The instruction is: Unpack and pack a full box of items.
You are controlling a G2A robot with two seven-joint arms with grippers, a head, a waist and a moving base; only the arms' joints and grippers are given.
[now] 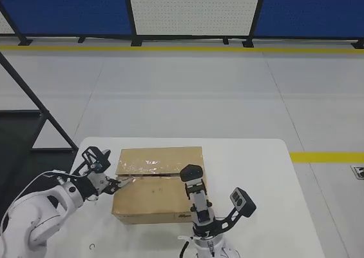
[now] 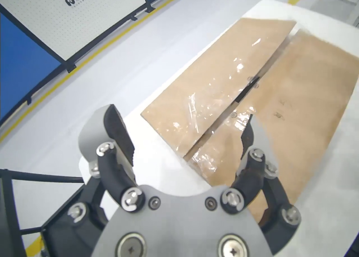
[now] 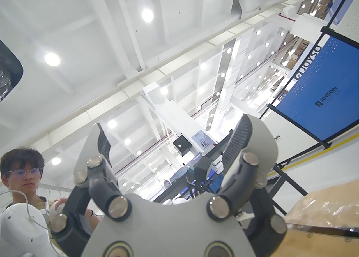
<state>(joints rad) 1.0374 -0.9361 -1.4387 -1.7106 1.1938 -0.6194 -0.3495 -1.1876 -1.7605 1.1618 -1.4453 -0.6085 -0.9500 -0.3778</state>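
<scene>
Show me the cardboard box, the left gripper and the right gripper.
cardboard box (image 1: 151,197): top view, on the top flap nearer the robot.
left gripper (image 2: 182,119): left wrist view, midway between its fingertips.
right gripper (image 3: 172,125): right wrist view, midway between its fingertips.

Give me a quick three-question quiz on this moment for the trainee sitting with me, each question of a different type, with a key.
1. True or false: the top flaps of the cardboard box are folded wide open.
2. Short answer: is the left gripper open or shut, and does it hold anything?
3. Multiple choice: the right gripper points A) down into the box, B) up toward the ceiling, C) straight at the left gripper.

Key: 1 false, the flaps lie nearly shut with a narrow gap along the seam; 2 open, holding nothing; 3 B.
</scene>
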